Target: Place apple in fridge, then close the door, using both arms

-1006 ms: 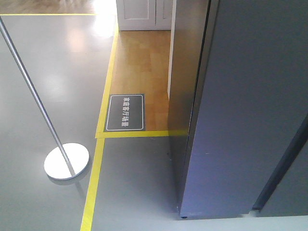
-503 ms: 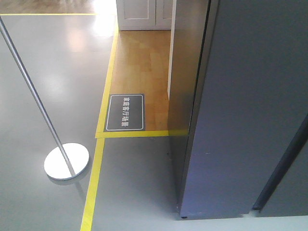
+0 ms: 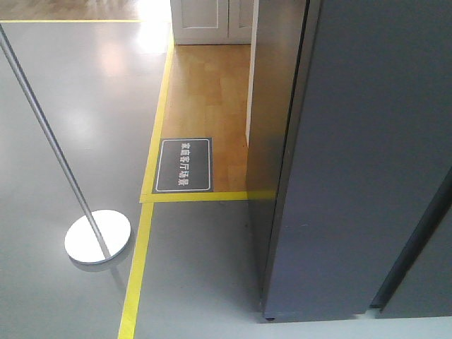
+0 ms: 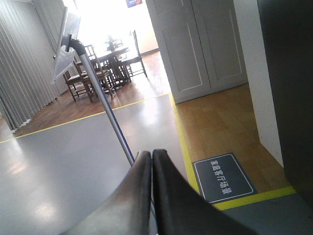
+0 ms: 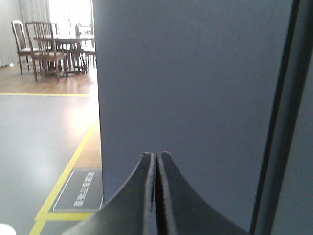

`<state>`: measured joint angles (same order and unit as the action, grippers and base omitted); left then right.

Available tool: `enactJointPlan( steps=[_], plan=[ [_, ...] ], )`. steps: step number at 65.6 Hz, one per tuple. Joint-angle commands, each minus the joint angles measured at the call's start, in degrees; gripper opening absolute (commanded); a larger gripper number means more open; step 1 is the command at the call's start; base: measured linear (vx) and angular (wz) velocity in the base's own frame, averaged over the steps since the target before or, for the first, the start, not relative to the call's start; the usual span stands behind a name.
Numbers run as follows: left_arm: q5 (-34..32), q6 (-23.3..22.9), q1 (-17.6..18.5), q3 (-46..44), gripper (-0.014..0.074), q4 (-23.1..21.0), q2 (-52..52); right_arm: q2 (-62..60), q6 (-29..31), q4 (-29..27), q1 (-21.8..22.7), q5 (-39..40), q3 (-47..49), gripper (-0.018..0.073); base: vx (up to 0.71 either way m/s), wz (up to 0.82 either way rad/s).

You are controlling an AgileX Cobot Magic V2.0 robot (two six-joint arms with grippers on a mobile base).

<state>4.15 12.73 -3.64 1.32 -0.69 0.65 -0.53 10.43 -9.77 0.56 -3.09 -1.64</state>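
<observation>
Floor sign (image 3: 183, 165) "家庭客厅场景" (white characters)

Metal pole stand (image 3: 97, 235) on grey floor, dark floor sign (image 3: 183, 165) inside yellow tape line (image 3: 138, 261), dining chairs (image 4: 80, 78) far back

I see the fridge (image 3: 353, 162) as a tall dark grey slab, upright on the floor, its door (image 5: 190, 98) shut flush. Its flat grey face fills the view straight ahead of my right gripper (image 5: 156, 161), whose fingers are pressed together, empty. From my left gripper (image 4: 151, 159), also pinched closed, the fridge sits off to the right. I can't find the apple anywhere.
</observation>
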Motion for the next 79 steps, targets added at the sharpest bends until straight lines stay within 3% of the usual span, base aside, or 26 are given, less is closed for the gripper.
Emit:
enactJointPlan(
  steps=[1,79],
  plan=[
    [-4.2,-0.1,0.2,-0.9,-0.0006,-0.2,0.3,-0.8,0.4,0.2,0.1,5.0,0.2,-0.0003,0.0,0.0],
    [-4.2,-0.1,0.9,-0.9,-0.0006,-0.2,0.3,-0.8,0.4,0.2,0.1,5.0,0.2,-0.0003,0.0,0.0]
  ],
)
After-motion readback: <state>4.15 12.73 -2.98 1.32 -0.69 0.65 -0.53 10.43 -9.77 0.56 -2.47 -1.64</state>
